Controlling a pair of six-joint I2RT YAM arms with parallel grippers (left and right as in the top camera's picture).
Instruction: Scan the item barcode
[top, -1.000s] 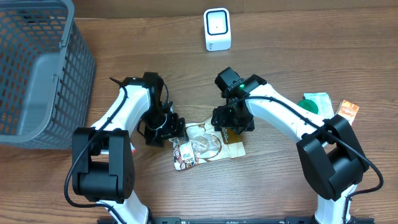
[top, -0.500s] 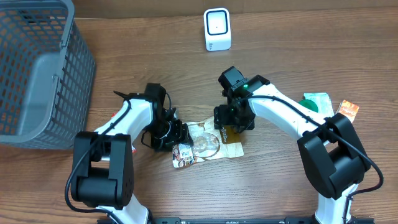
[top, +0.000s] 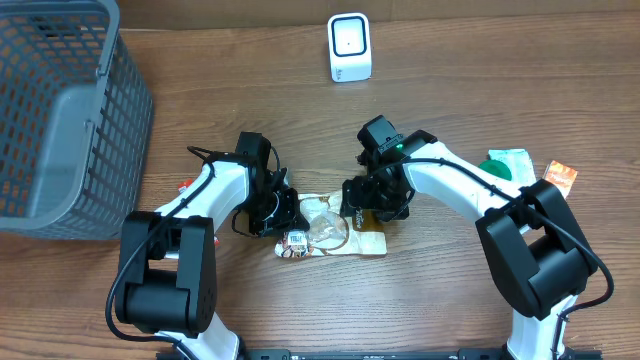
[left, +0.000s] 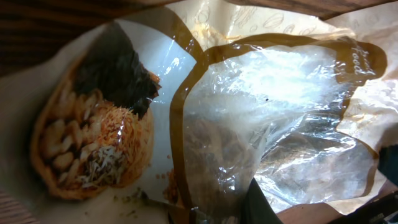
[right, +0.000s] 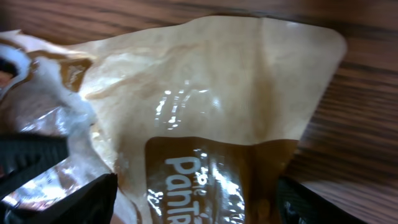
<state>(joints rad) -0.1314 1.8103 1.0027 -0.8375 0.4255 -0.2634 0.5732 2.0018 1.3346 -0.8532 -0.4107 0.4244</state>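
Where the two arms meet at mid-table: left gripper (top: 284, 216) sits at the left edge of the tan-and-brown plastic snack bag with a clear window (top: 335, 230); it pinches the bag.
Right gripper (top: 372, 200): jaws spread wide, straddling the bag's right end.
Bag: lying on the brown wooden table (top: 450, 90), between both grippers.
White box-shaped scanner (top: 349, 47): upright, well apart from the bag.

Open table (top: 250, 90) stretches between the scanner (top: 349, 47) and the pouch (top: 335, 228), leaving a free lane. The tall basket (top: 60, 120) walls off the left side; two packets (top: 508, 165) clutter the right edge.
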